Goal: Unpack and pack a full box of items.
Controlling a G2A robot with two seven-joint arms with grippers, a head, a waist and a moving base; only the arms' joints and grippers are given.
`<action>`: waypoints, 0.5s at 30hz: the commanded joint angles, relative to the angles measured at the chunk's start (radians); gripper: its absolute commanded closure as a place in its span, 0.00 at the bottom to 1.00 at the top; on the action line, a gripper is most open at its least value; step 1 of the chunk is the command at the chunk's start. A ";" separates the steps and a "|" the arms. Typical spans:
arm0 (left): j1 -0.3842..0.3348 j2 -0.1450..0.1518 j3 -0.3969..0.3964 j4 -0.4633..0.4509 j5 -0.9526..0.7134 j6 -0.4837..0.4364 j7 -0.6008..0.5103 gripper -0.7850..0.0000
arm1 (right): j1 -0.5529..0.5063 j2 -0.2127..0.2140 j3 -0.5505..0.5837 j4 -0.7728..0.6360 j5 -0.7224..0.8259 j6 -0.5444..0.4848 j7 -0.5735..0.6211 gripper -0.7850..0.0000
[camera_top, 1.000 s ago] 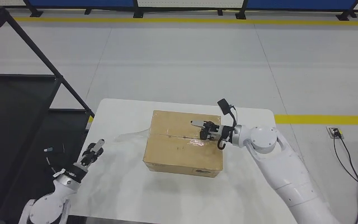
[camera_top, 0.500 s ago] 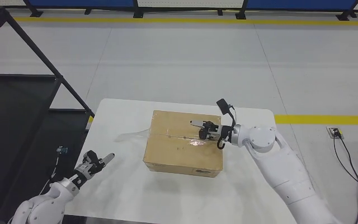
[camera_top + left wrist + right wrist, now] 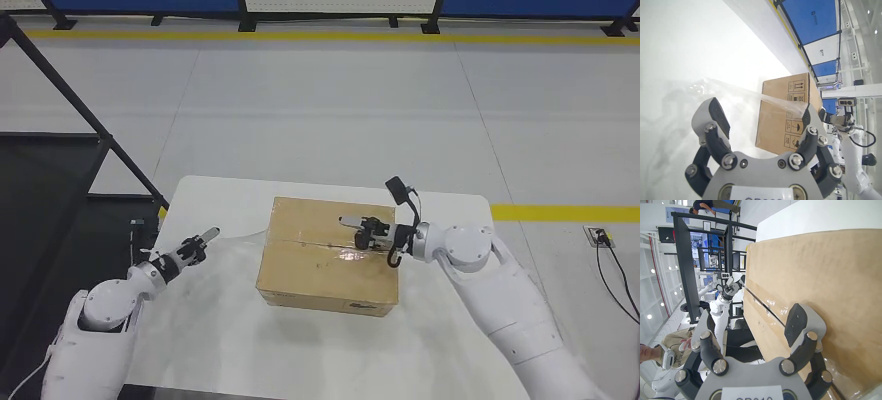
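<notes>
A closed brown cardboard box (image 3: 328, 262) sits mid-table; it also appears in the wrist views (image 3: 775, 125) (image 3: 829, 275). A strip of clear tape (image 3: 783, 104) peels off its side and reaches one finger of my left gripper (image 3: 762, 113), whose fingers stand wide open. In the top view that left gripper (image 3: 205, 237) hovers over the table left of the box, above crumpled clear tape (image 3: 238, 243). My right gripper (image 3: 355, 226) is open over the box top by the centre seam (image 3: 762, 306), one fingertip (image 3: 797, 323) against the cardboard.
The white table (image 3: 220, 330) has bare room in front of the box and to both sides. A black metal frame (image 3: 70, 110) stands off the table's left edge.
My left arm has swung from the table's near left corner up and toward the box's left side. The right arm and the box have kept still.
</notes>
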 commanded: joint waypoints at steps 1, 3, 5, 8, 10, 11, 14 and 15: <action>-0.029 0.000 0.034 0.020 0.045 0.018 -0.047 0.00 | -0.005 0.002 0.006 -0.002 -0.001 0.001 0.000 0.00; -0.029 0.000 0.034 0.020 0.045 0.018 -0.047 0.00 | -0.013 0.005 0.013 -0.007 -0.003 -0.001 -0.001 0.00; -0.029 0.000 0.034 0.020 0.045 0.018 -0.047 0.00 | -0.024 0.008 0.023 -0.011 -0.004 -0.003 -0.004 0.00; -0.029 0.000 0.034 0.020 0.045 0.018 -0.047 0.00 | -0.037 0.013 0.038 -0.014 -0.002 -0.003 -0.002 0.00; -0.024 -0.001 0.037 0.017 0.032 0.018 -0.052 0.00 | -0.041 0.014 0.042 -0.015 0.001 -0.004 0.001 0.00; -0.024 -0.003 0.034 0.018 -0.022 0.027 -0.073 0.00 | -0.040 0.014 0.042 -0.015 0.003 -0.004 0.003 0.00; -0.063 -0.014 0.028 0.080 -0.177 0.112 -0.072 0.00 | -0.032 0.011 0.033 -0.015 0.003 -0.004 0.009 0.00; -0.082 -0.020 0.034 0.112 -0.229 0.138 -0.075 0.00 | -0.030 0.010 0.030 -0.014 0.002 -0.005 0.010 0.00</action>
